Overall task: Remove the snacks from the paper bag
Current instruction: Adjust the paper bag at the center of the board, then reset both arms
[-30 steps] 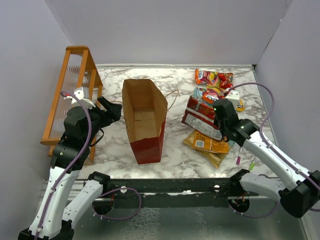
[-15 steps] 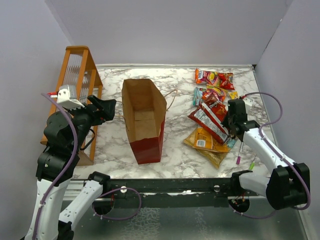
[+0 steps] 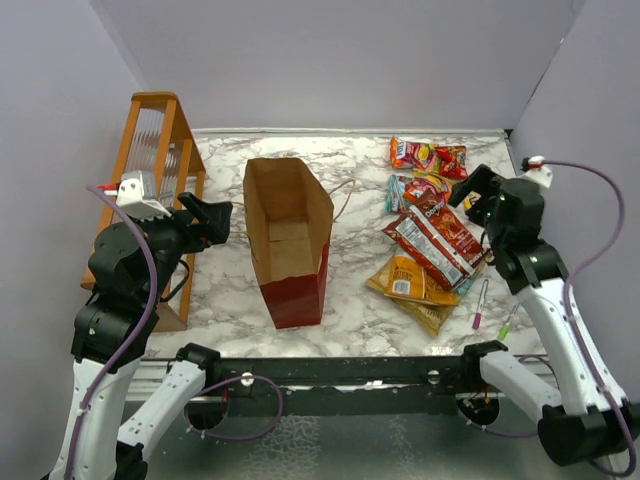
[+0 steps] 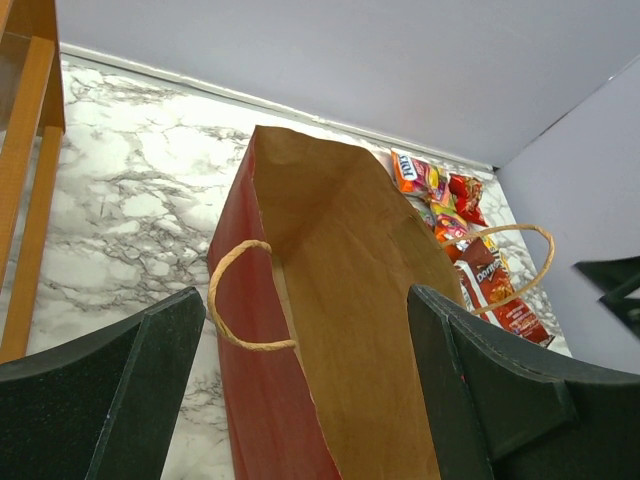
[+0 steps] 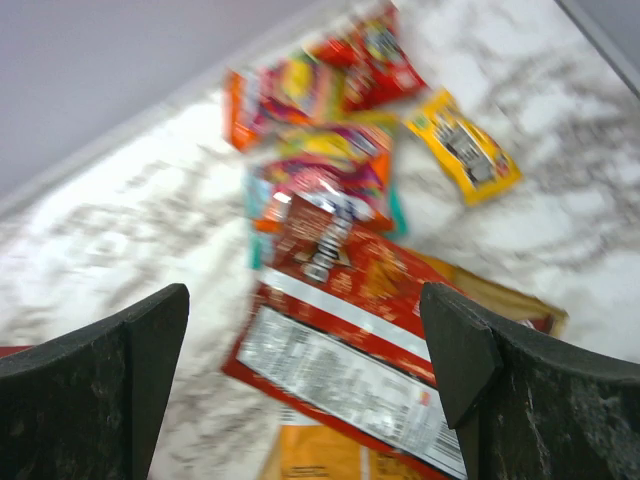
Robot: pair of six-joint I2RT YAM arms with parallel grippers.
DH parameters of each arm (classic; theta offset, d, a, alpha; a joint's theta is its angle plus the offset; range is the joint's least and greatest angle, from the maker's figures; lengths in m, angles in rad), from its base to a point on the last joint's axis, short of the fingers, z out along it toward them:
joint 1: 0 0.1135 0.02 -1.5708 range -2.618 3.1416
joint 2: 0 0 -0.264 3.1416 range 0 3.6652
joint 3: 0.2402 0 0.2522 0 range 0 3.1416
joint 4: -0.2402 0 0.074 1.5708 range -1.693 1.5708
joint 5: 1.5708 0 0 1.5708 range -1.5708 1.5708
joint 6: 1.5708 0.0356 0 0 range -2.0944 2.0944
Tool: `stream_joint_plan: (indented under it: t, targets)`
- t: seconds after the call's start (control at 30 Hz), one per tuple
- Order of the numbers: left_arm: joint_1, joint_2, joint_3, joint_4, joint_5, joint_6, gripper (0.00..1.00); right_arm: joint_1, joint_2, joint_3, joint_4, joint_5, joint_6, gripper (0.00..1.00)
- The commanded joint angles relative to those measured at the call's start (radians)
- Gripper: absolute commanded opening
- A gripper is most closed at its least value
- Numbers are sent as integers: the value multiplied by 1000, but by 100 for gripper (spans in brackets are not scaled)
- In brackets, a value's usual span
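Right hand [image 3: 476, 198], spread and empty, has lifted off the red chip packet [image 3: 437, 240], now lying among the snacks [image 3: 425, 157] on the surface [image 3: 350, 300]. Bag [image 3: 296, 290] looks emptied; left hand [image 3: 215, 218], spread, waits beside it.

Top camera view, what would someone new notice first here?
The dark red paper bag stands open in the middle of the table, with no packet visible inside. To its right lies a bright heap of snacks, with the right gripper open and empty near it. An orange wooden rack stands at the left.
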Motion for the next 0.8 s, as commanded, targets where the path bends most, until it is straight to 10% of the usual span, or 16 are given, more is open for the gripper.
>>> stream_joint_plan:
  t: [0.0, 0.2, 0.77]
  targets:
    - [-1, -7, 32, 4, -18, 19, 86, -7, -160, 86, 46, -189, -38, 99]
    - [-1, 13, 159, -13, -50, 47, 86, -6, -324, 214, 162, -391, -130, 99]
    - [0, -42, 359, 64, -164, 132, 90, 83, -347, 430, 91, -271, -206, 99]
